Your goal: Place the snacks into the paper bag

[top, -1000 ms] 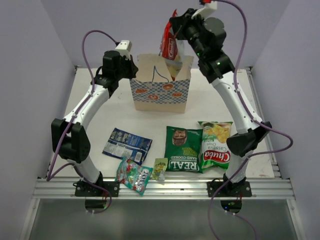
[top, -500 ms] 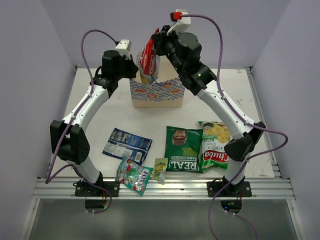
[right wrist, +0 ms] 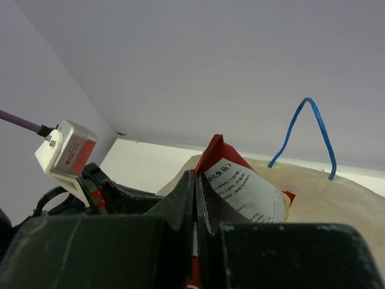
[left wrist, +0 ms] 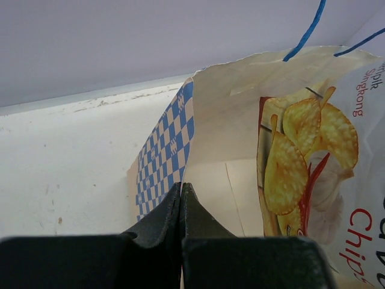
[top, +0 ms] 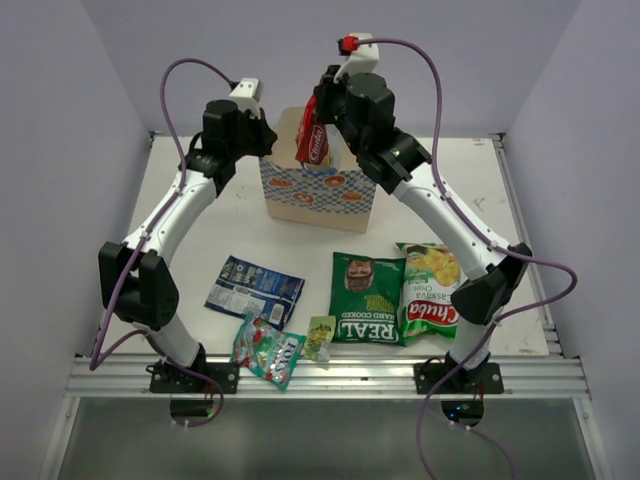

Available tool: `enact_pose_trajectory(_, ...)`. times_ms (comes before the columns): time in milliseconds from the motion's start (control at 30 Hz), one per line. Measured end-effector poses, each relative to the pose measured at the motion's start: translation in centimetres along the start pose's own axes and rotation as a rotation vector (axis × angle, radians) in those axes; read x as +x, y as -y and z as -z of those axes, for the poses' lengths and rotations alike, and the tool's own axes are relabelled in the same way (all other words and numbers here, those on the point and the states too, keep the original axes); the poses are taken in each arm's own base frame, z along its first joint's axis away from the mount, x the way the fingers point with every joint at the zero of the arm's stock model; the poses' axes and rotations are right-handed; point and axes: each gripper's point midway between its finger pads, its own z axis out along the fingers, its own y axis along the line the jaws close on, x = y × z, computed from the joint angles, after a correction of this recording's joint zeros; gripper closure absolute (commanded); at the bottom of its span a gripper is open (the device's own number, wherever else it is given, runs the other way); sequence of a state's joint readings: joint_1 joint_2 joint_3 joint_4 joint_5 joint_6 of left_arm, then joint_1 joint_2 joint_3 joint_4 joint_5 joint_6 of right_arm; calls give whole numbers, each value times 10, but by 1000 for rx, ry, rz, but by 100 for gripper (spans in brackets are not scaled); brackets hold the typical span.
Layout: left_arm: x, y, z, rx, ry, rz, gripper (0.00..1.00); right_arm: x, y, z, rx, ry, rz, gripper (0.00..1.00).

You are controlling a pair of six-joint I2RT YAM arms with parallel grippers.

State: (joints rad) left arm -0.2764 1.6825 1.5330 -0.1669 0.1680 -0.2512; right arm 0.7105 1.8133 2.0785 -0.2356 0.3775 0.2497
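The paper bag [top: 318,192] stands upright at the back of the table. My left gripper [top: 268,143] is shut on its left rim; in the left wrist view [left wrist: 181,188] the checkered outer wall [left wrist: 161,159] runs into the pinched jaws. My right gripper [top: 322,110] is shut on the red-yellow chip packet [top: 312,142], which hangs in the bag's open mouth. That packet also shows inside the bag [left wrist: 301,162] and between my right fingers [right wrist: 197,176] as the packet [right wrist: 243,189]. Other snacks lie flat near the front.
On the table lie a dark blue packet [top: 254,288], a colourful candy packet [top: 267,352], a small sachet [top: 320,337], a dark green "REAL" bag [top: 366,297] and a green-white chip bag [top: 431,290]. A blue string handle [right wrist: 313,129] sticks up from the bag.
My right gripper carried the red packet left from over the bag's right side, then down into its mouth. The bag rocked slightly. My left gripper kept its hold.
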Motion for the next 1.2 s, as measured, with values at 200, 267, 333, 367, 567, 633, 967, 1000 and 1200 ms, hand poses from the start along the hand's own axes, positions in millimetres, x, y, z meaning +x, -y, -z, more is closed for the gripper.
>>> enact_pose_trajectory(200,-2,1,2,1,6,-1,100,20,-2,-18,11,-38,16,100)
enact_pose_trajectory(267,-2,1,2,1,6,-1,100,34,-3,-27,15,-65,27,100)
enact_pose_trajectory(333,-2,1,2,1,6,-1,100,49,-4,-38,19,-90,35,100)
enact_pose_trajectory(367,-2,1,2,1,6,-1,100,58,-4,-43,22,-107,40,100)
enact_pose_trajectory(567,-2,1,2,1,5,-1,100,109,-6,-64,11,-201,58,100)
enact_pose_trajectory(633,-2,1,2,1,4,-1,100,122,-9,-70,3,-220,60,100)
enact_pose_trajectory(967,10,-2,3,-9,-35,5,100,157,-22,-88,-67,-267,54,1)
enact_pose_trajectory(1000,13,-7,4,-33,-46,5,100,158,-17,-90,-54,-266,71,1)
enact_pose_trajectory(1200,14,-7,4,-31,-50,9,100,148,-16,-90,-91,-249,103,1)
